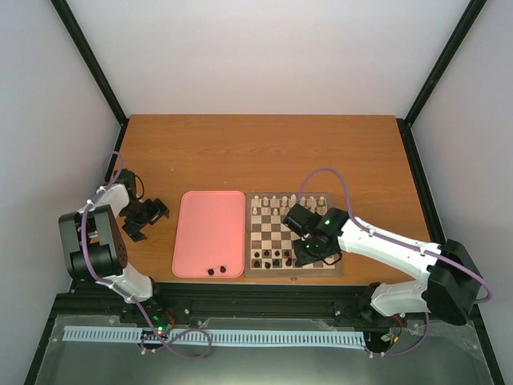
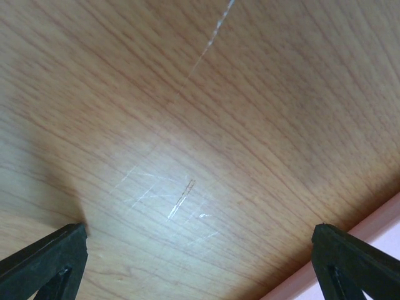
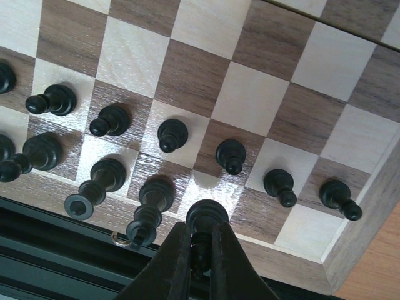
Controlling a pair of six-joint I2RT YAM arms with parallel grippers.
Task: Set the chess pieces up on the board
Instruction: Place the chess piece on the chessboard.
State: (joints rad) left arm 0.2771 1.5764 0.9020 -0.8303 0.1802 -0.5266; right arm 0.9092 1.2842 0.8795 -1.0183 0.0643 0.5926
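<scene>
**Materials and shapes.** The table is orange-brown wood-grain; the left wrist view shows fine pale scratches in its surface. The board is a square of glossy wood with light and dark checks inside a brown border. In the top view it lies right of centre, just beside the right edge of a smooth pink tray with rounded corners. The chess pieces are small turned figures with round bases and knobbed heads.

**Claws.** The right gripper is clenched on one dark piece at bottom centre of the right wrist view, over the board's edge row. The stem of the piece fills the narrow slot between the black fingers. Whether the piece rests on the square cannot be told. The left gripper is released. Its fingers sit wide apart in the two lower corners of the left wrist view, holding nothing, above bare table, with the tray's edge at lower right.

**Counts.**
- Two loose dark pieces lie at the tray's lower edge.
- Six whole dark pawns form one diagonal row; a seventh is cut by the left edge.
- Four taller dark pieces stand left of the held one.
- The cream pieces line the board's upper edge and are too small to count.
</scene>
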